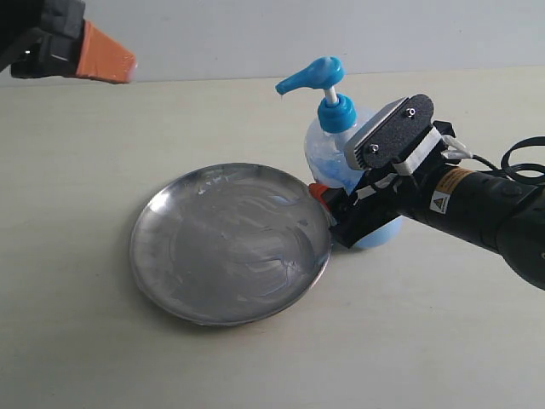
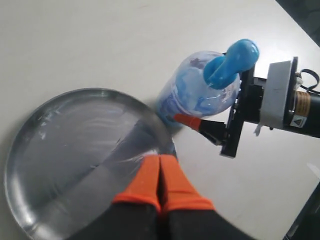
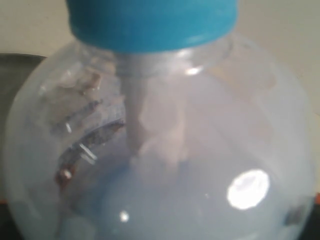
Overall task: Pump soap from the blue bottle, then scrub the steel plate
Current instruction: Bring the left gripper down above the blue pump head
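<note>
The blue bottle stands upright just right of the steel plate, its blue pump head pointing over the plate's rim. My right gripper reaches in from the right and is shut on the bottle's round body, one orange fingertip against its near wall. The bottle fills the right wrist view, with pale blue soap low inside it. High at the back left my left gripper hangs shut on nothing. In its view the gripper is above the streaky plate and the bottle.
Everything stands on a plain cream tabletop. The right arm's black body and cables come in from the right edge. A pale wall runs behind the table.
</note>
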Controlling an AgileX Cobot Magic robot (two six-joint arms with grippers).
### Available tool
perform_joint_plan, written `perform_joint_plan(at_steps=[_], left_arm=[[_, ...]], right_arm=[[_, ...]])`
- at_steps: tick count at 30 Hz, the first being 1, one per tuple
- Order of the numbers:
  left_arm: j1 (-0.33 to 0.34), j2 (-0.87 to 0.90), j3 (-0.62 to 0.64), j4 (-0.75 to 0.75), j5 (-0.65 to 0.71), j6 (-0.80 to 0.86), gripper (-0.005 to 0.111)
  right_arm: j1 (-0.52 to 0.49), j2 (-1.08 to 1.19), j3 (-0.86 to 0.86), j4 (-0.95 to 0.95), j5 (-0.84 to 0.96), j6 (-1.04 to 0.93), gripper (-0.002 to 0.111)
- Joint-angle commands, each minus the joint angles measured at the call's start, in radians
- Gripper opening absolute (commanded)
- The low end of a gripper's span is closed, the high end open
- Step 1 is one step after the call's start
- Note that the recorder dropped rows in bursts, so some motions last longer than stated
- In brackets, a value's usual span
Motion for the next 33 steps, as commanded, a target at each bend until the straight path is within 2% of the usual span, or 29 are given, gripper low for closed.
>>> perform_joint_plan(at_steps=[1,14,24,27,31,33], left_arm=[[-0.059,0.051,-0.066,-0.006,-0.008,0.005,0.0],[-0.199,0.233,-0.273,-0.003,-0.014,0.005,0.0],[-0.245,0.382,-0.446,0.021,-0.015,0.005,0.0],[-0.279,0.411,-0.489,0.095,-0.011,0.0,0.0],[-0.349,0.427,-0.533,0.273,-0.003,-0.066,0.0],[-0.367,0.429,-0.533,0.302,-0.003,-0.074,0.0]], right_arm=[[-0.002,-0.007,-0.017,0.004,-0.06,-0.013,0.0],[-0.002,-0.007,-0.017,0.0,-0.06,-0.004,0.0],[-0.002,-0.007,-0.017,-0.002,-0.06,0.001,0.0],[-0.002,-0.007,-0.017,-0.004,-0.06,0.003,0.0],[-0.002,-0.005,-0.017,-0.004,-0.06,0.003,0.0],[-0.002,0.007,-0.017,-0.004,-0.067,0.003,0.0]])
